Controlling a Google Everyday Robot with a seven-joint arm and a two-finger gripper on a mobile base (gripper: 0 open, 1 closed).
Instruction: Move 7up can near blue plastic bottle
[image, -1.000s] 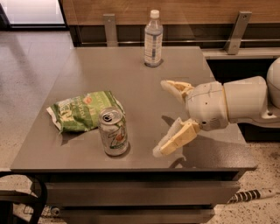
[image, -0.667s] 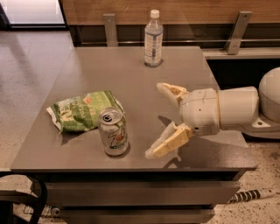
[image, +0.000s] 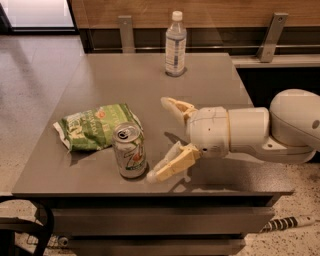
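1. 7up can (image: 129, 151) stands upright just outside the mouth of the gripper (image: 159, 139), on the side its fingers point to, at the left of the view. The can's long axis is vertical, and the fingers reach in level with the tabletop, crosswise to it.
2. The gripper is released, with its two fingers spread wide. The lower finger's tip lies just beside the can's base; whether it touches cannot be told. The upper finger ends behind the can and to its right, apart from it.
3. The can is not yet between the fingers. By this view, the gripper must travel further toward the can before it closes.
4. The arm (image: 250, 130) runs away from the can to the right, low over the table (image: 210, 85).
5. A green snack bag (image: 95, 126) lies just behind the can on its left, touching it or nearly so. A sideways push could drive the can into it.
6. The bottle (image: 175, 45) stands upright well behind the can, near the table's far edge, so the carry looks long.
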